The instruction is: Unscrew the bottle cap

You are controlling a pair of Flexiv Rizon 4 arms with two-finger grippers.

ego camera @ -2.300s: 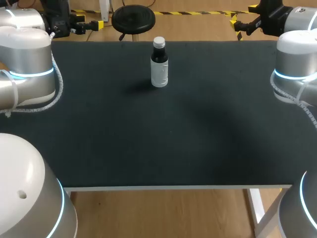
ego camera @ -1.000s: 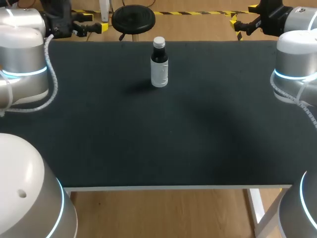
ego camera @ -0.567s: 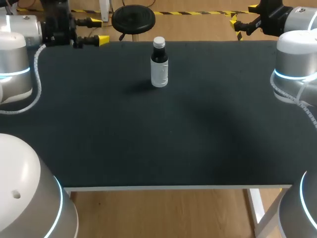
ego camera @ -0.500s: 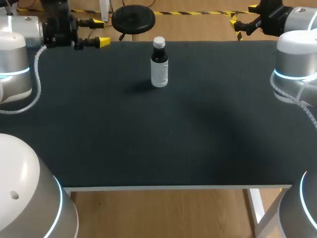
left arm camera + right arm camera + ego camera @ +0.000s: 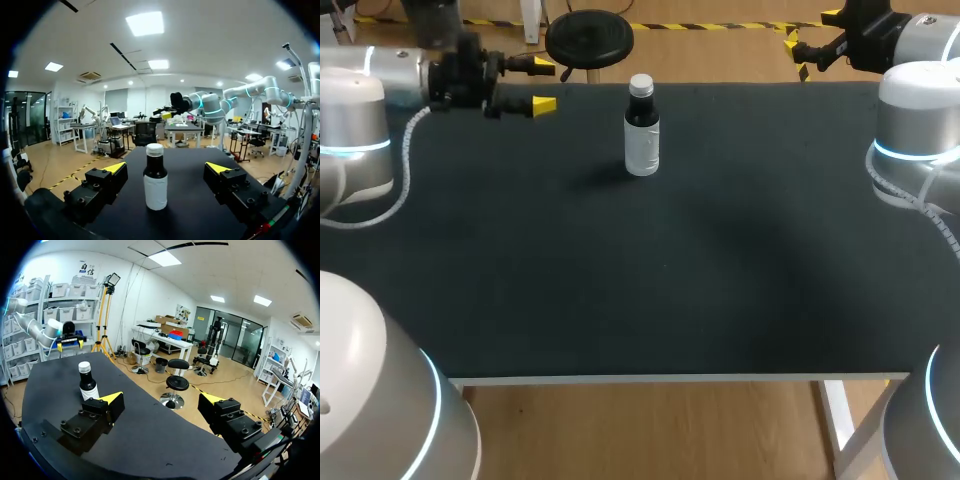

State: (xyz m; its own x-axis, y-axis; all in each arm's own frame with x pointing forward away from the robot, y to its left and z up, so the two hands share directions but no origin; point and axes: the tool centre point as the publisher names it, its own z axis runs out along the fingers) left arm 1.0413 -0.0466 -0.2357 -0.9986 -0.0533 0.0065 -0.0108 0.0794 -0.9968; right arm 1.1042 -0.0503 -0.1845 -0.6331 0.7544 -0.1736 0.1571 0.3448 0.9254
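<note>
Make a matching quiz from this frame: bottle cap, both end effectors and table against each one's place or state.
Things
1. white round bottle cap
2. left end effector, yellow-tipped
3. right end effector, yellow-tipped
4. black table top

Place or state
A. open, by the table's far right corner
B. bears the upright dark bottle with a white label
C. sits on the bottle's neck
D. open, facing the bottle, not touching it

Pairs: 1-C, 2-D, 3-A, 4-B

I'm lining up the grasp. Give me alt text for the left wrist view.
A dark bottle with a white cap stands upright on the black table, ahead of the open left gripper and roughly centred between its yellow-tipped fingers, untouched.
</note>
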